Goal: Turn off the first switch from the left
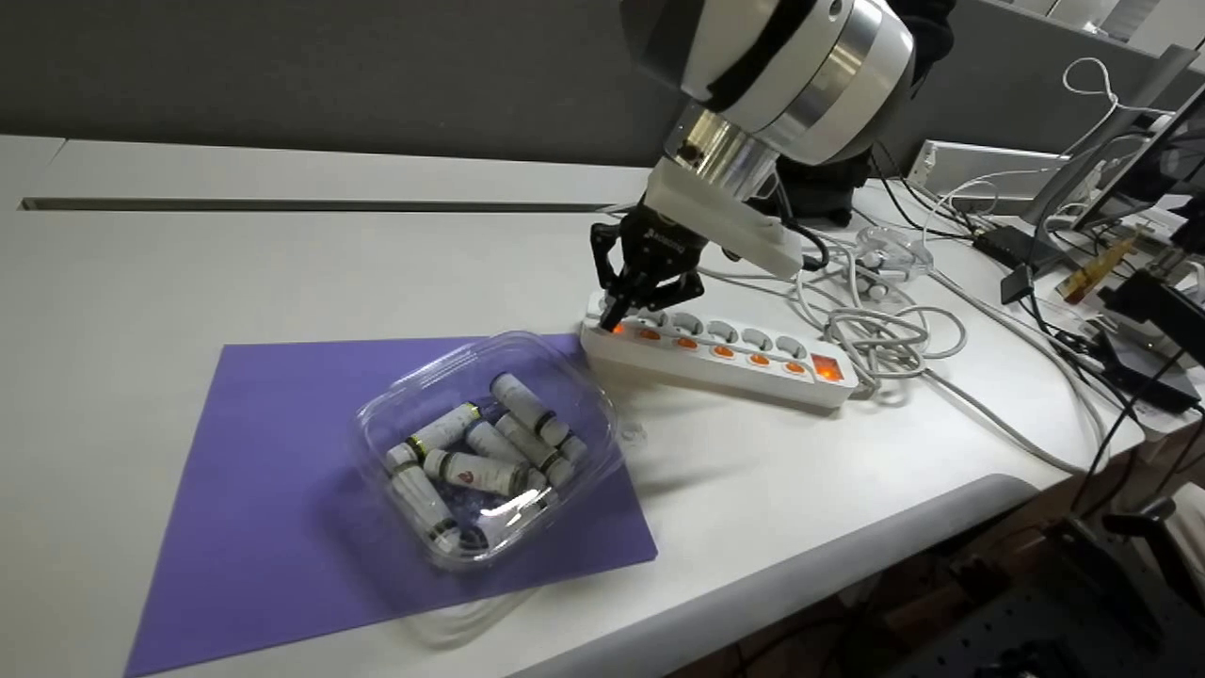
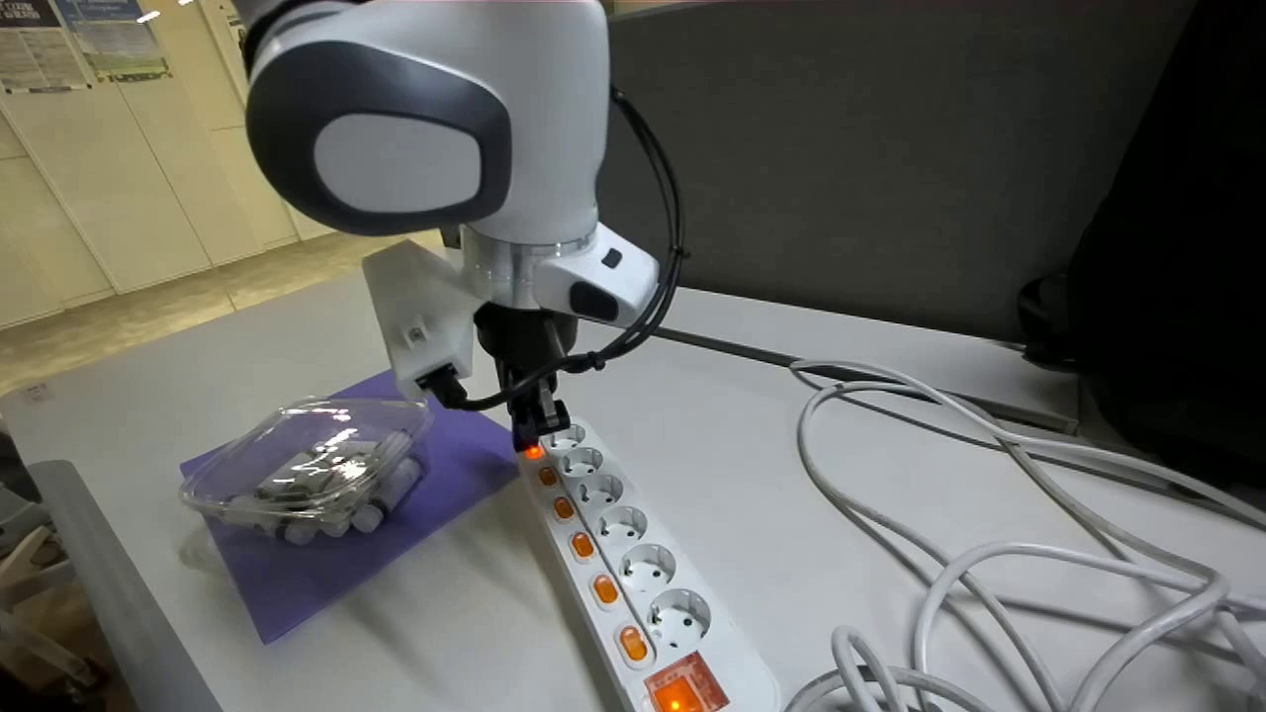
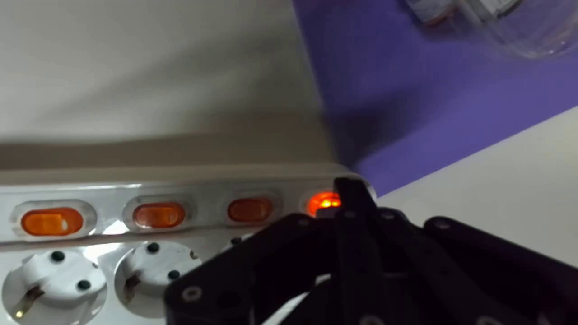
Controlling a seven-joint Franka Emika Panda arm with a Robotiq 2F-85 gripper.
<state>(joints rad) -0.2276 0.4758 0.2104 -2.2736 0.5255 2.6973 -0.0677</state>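
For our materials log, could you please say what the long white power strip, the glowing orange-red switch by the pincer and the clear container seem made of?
Power strip: glossy, probably hard plastic, given its sharp highlights.
Orange-red switch: likely translucent plastic, since light glows through.
Clear container: transparent, shiny, probably thin plastic, given bright glints.
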